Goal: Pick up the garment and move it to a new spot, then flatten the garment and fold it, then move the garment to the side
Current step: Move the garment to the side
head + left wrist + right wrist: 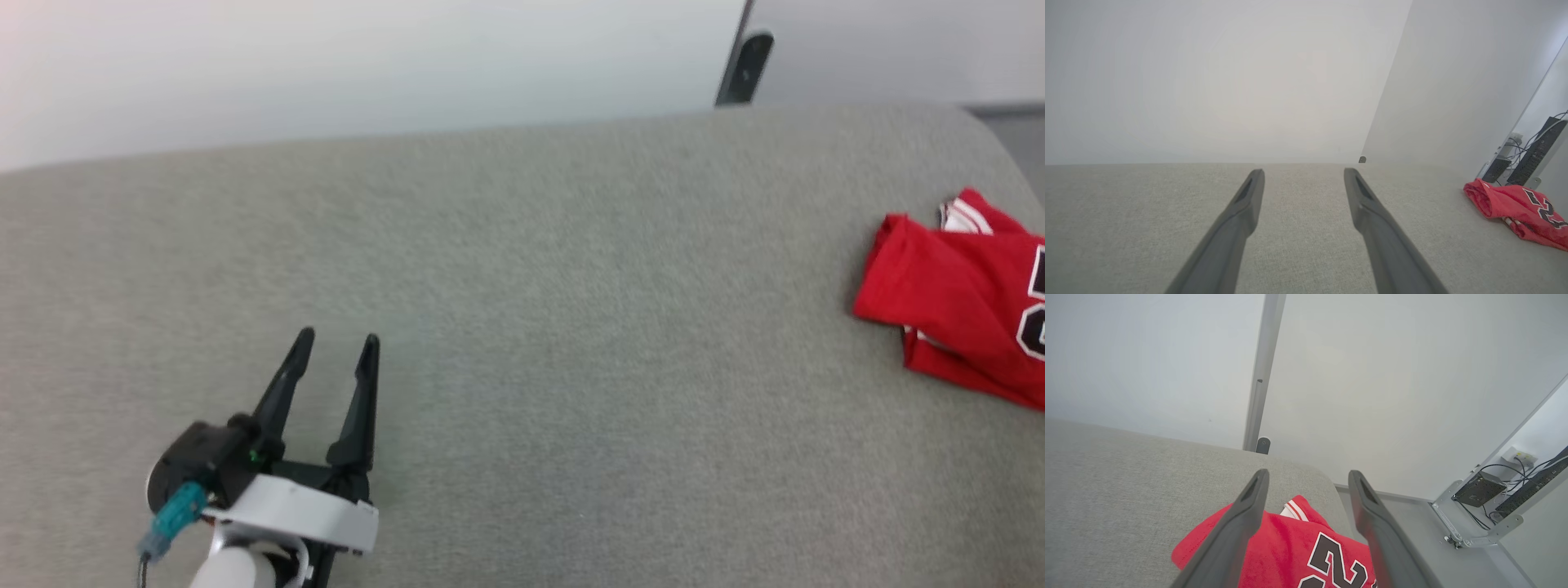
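The garment point(955, 310) is a red jersey with black white-outlined numbers, lying folded in a bundle at the far right of the grey cloth-covered table point(522, 327), partly cut off by the view's edge. My left gripper point(337, 339) hangs open at the lower left, far from the jersey, with nothing between its fingers. In the left wrist view that gripper point(1303, 173) points across bare cloth, with the garment point(1515, 208) off to the right. My right gripper point(1308, 473) stands open over the garment point(1290, 543), a striped white sleeve edge point(1294, 508) showing between its fingers. Neither gripper touches the cloth.
The table's rounded right corner point(1327, 486) lies just beyond the jersey. A dark post point(744, 69) rises behind the far edge against white wall panels. Black boxes with cables point(1480, 490) and a metal bracket sit on the floor to the right.
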You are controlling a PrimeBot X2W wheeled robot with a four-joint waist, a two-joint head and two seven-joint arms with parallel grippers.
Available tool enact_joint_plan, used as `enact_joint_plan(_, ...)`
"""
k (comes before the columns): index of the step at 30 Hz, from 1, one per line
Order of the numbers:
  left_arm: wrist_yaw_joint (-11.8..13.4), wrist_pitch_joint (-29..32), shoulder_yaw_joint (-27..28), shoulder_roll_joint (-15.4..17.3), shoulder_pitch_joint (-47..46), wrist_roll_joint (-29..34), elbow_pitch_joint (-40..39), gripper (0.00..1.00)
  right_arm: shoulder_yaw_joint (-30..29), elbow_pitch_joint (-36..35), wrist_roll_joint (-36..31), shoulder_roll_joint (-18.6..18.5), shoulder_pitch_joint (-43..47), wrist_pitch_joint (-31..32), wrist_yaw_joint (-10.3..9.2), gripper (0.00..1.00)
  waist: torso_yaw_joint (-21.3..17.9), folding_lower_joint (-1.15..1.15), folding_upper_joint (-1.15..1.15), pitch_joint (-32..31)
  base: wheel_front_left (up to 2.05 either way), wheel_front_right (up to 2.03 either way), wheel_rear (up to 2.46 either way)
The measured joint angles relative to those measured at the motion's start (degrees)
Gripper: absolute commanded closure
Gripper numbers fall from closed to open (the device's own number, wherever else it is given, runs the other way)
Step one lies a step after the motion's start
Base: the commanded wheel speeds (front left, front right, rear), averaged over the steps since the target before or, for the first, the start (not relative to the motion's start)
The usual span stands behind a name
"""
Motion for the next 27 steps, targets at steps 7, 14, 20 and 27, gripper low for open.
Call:
enact_joint_plan(7,0.0,0.0,3.3,-1.6,4.8,0.4,-1.9,0.0,-3.7,-2.4,-3.2,4.5,8.2,-9.0,0.0,0.0,3.8,0.0,0.0,-5.0,0.0,0.0,0.0)
enact_joint_plan(14,0.0,0.0,6.2,-2.5,8.5,1.7,-4.1,0.0,-8.2,-7.9,-4.4,10.6,14.8,-11.4,0.0,0.0,8.7,0.0,0.0,-7.8,0.0,0.0,0.0)
enact_joint_plan(20,0.0,0.0,6.8,-3.2,9.8,2.2,-5.0,0.0,-10.6,-10.1,-5.5,15.0,19.4,-11.9,0.0,0.0,12.3,0.0,0.0,-9.3,0.0,0.0,0.0)
enact_joint_plan(27,0.0,0.0,6.5,-3.6,10.0,2.8,-4.9,0.0,-8.0,-10.6,-6.7,20.4,22.7,-12.2,0.0,0.0,14.7,0.0,0.0,-9.6,0.0,0.0,0.0)
